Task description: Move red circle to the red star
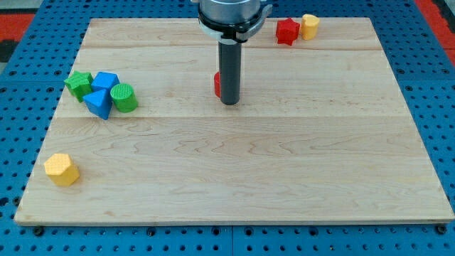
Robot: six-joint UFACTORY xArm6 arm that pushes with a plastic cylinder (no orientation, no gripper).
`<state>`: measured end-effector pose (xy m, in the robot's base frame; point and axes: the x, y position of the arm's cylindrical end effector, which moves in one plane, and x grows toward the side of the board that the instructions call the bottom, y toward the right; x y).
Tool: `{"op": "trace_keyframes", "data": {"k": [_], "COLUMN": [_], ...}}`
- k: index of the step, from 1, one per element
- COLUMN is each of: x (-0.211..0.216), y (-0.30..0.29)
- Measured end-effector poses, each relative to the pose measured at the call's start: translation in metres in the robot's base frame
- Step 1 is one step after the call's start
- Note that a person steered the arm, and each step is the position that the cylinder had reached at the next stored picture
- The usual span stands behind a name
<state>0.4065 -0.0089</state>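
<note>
The red circle lies near the board's top middle, mostly hidden behind my rod; only its left edge shows. My tip rests on the board just in front of it and slightly to its right, touching or nearly touching it. The red star sits near the view's top right, far up and to the right of my tip, with a yellow block touching its right side.
At the view's left a green star, a blue cube, a blue triangle and a green cylinder stand clustered. A yellow hexagon lies at the bottom left. The wooden board lies on a blue pegboard.
</note>
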Motion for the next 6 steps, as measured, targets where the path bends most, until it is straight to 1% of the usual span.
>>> {"op": "trace_keyframes", "data": {"k": [1, 2, 3, 4, 5, 6], "x": [-0.008, -0.044, -0.092, -0.073, -0.074, -0.111], "y": [-0.029, 0.021, 0.093, 0.103, 0.05, 0.055]}}
